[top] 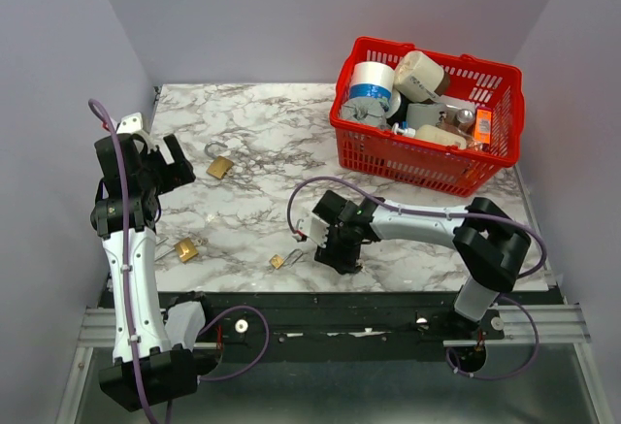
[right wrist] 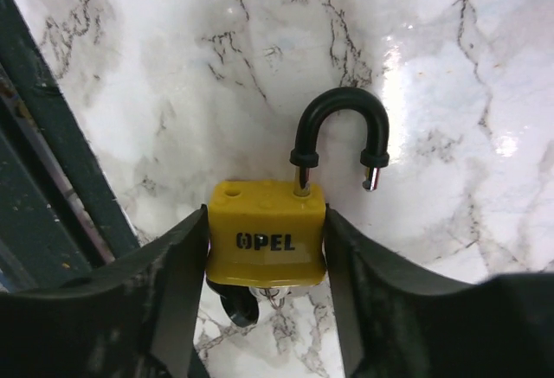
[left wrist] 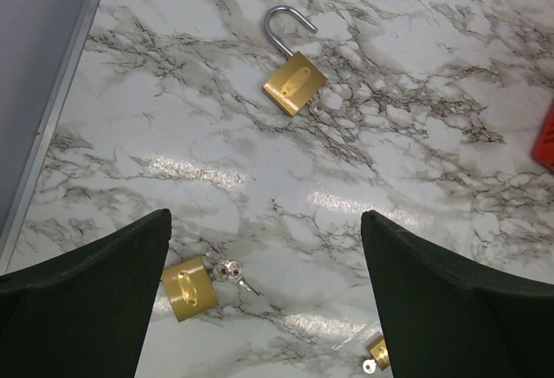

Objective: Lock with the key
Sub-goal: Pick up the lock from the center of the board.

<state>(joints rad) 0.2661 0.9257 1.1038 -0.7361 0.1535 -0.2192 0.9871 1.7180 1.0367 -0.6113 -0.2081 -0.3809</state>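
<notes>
A yellow padlock [right wrist: 267, 233] marked OPEL lies on the marble table, its black shackle [right wrist: 339, 136] swung open. A black-headed key [right wrist: 235, 302] sticks out below its body. My right gripper [right wrist: 265, 227] is shut on the padlock body, one finger pressing each side. In the top view the right gripper [top: 335, 244] covers this lock near the table's front edge. My left gripper [left wrist: 266, 215] hangs open above the table's left side [top: 160, 167], holding nothing.
An open brass padlock [left wrist: 294, 84] lies at the back left. A second brass padlock [left wrist: 186, 287] with a key [left wrist: 232, 274] and a small brass one [left wrist: 378, 354] lie nearer. A red basket [top: 417, 157] of objects stands back right. The table's dark front rail [right wrist: 52, 179] is close by.
</notes>
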